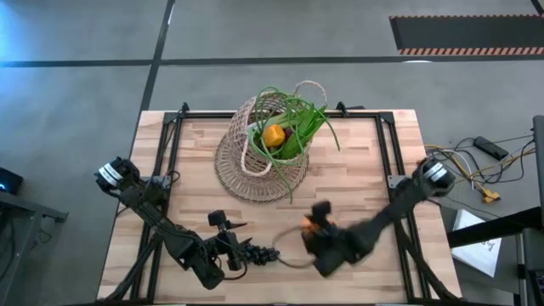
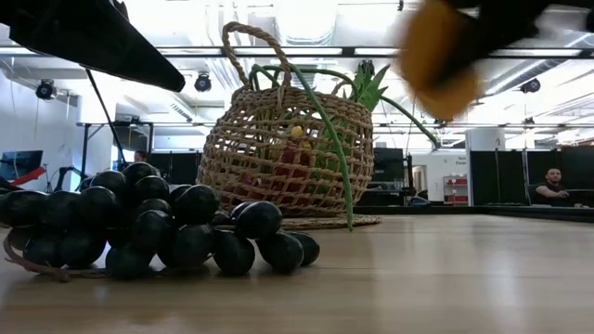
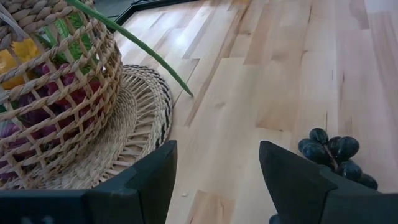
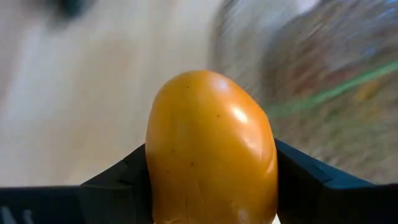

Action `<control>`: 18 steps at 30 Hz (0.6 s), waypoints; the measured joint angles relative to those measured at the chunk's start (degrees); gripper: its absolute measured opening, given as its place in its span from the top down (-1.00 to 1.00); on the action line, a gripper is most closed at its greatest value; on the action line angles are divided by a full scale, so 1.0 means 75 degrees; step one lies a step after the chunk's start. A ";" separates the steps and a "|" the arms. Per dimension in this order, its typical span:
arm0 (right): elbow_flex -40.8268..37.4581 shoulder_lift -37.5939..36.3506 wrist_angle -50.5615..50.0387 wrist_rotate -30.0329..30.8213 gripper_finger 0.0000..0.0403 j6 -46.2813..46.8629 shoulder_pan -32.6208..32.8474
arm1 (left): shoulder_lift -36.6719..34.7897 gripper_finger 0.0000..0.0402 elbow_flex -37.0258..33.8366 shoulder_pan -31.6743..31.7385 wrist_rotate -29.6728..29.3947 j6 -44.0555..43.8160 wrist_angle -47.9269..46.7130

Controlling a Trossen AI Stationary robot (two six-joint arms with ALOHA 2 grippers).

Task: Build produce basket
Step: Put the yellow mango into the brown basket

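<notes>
The tan wicker basket (image 1: 263, 149) stands at the table's far middle on its wide woven base (image 3: 134, 118). Long green onions (image 1: 302, 119), a yellow-orange piece (image 1: 274, 134) and red and purple produce (image 2: 290, 158) sit in it. One onion leaf hangs over the rim, its tip down on the table (image 3: 186, 93). A bunch of black grapes (image 1: 262, 253) lies on the table at the near middle. My left gripper (image 1: 236, 246) is open and empty just left of the grapes (image 3: 333, 149). My right gripper (image 1: 314, 228) is shut on a smooth orange fruit (image 4: 211, 143), right of the grapes. My right gripper pinches the orange fruit by its two opposite sides (image 4: 155, 168) between its two fingers. The fingers point from the table's near right toward the basket. The fruit (image 2: 436, 56) is lifted well clear of the table.
A thin cable loops from my right gripper. A black frame (image 1: 387, 144) runs along the table's edges. Cables (image 1: 476, 161) lie off the table's right side. A person (image 2: 554, 186) sits in the room behind.
</notes>
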 joint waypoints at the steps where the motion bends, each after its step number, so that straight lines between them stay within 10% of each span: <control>1: 0.0001 -0.0203 0.0510 0.0103 -0.08 -0.0586 -0.0339 | 0.0000 -0.05 0.0000 0.0000 0.0000 0.0003 0.0002; 9: -0.0133 -0.1260 0.4675 -0.0721 -0.08 -0.3484 -0.3551 | 0.0000 -0.05 0.0000 0.0000 0.0142 0.0005 0.0088; 18: -0.0133 -0.0887 0.6440 -0.2689 -0.08 -0.0854 -0.6846 | 0.0000 -0.05 0.0000 0.0000 0.0148 0.0005 0.0155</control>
